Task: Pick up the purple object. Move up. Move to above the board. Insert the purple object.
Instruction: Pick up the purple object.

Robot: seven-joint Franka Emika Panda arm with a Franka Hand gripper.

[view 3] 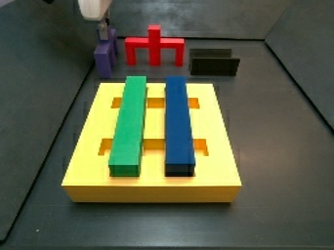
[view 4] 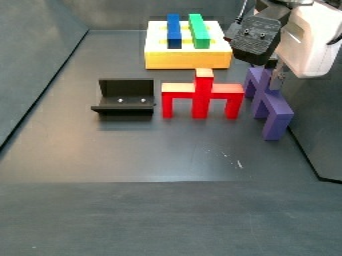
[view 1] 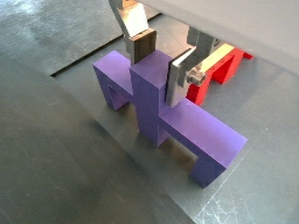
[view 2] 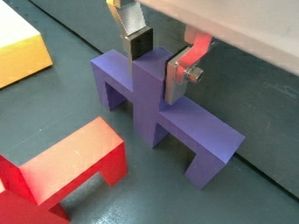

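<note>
The purple object (view 1: 193, 131) is a long bar with a central upright post and stands on the dark floor; it shows in both wrist views (view 2: 193, 131) and both side views (view 3: 102, 57) (view 4: 267, 105). My gripper (view 1: 160, 75) straddles the post, one finger on each side, and the plates lie against it with no gap that I can see. It also shows in a wrist view (view 2: 156, 70) and a side view (view 4: 267, 68). The yellow board (view 3: 86, 161) carries a green bar (view 3: 127, 122) and a blue bar (view 3: 179, 122) in its slots.
A red piece (view 4: 201, 98) stands right beside the purple object and shows in a wrist view (view 2: 65, 166). The fixture (view 4: 123, 98) stands further along the same row. Tray walls rise close behind the gripper.
</note>
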